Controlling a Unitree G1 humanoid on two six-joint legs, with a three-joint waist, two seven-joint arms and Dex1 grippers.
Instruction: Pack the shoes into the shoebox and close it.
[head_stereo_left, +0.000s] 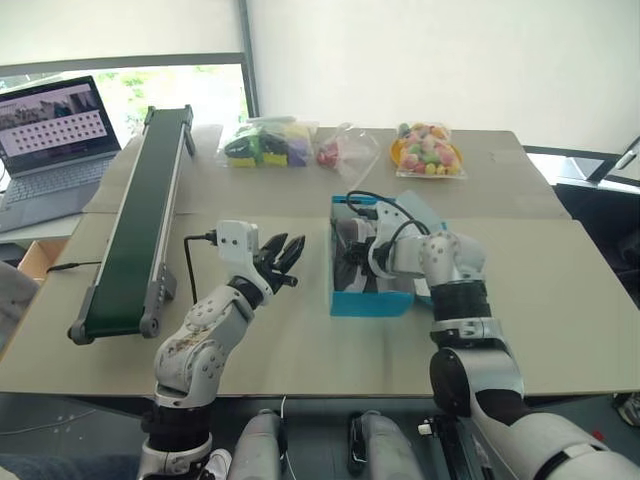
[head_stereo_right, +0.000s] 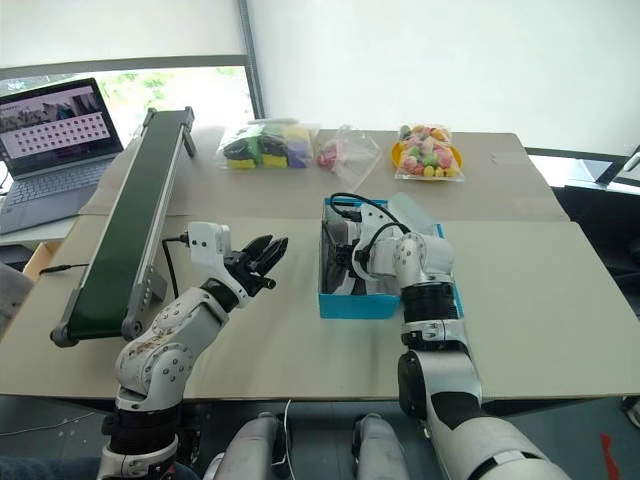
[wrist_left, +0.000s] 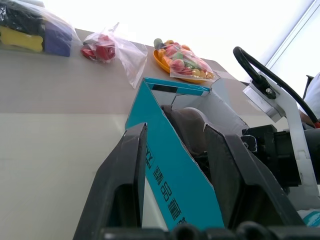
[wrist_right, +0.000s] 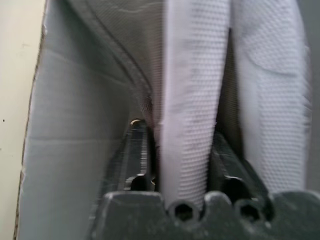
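The turquoise shoebox (head_stereo_left: 370, 303) stands open in the middle of the table, its lid flap (head_stereo_left: 424, 212) folded back on the right side. The grey-brown shoes (head_stereo_right: 338, 256) lie on their sides inside it, pale soles (wrist_right: 187, 125) upward. My right gripper (head_stereo_left: 362, 258) reaches down into the box. In the right wrist view its fingers (wrist_right: 136, 150) stand apart on either side of one sole, with a thin dark gap at one finger. My left gripper (head_stereo_left: 283, 262) hovers open, level, just left of the box with nothing between its fingers (wrist_left: 125, 190).
A long dark green conveyor belt (head_stereo_left: 140, 215) runs along the left of the table, and a laptop (head_stereo_left: 55, 140) sits beyond it. Three clear bags of colourful items (head_stereo_left: 265, 143) (head_stereo_left: 340, 150) (head_stereo_left: 428, 150) lie along the far edge.
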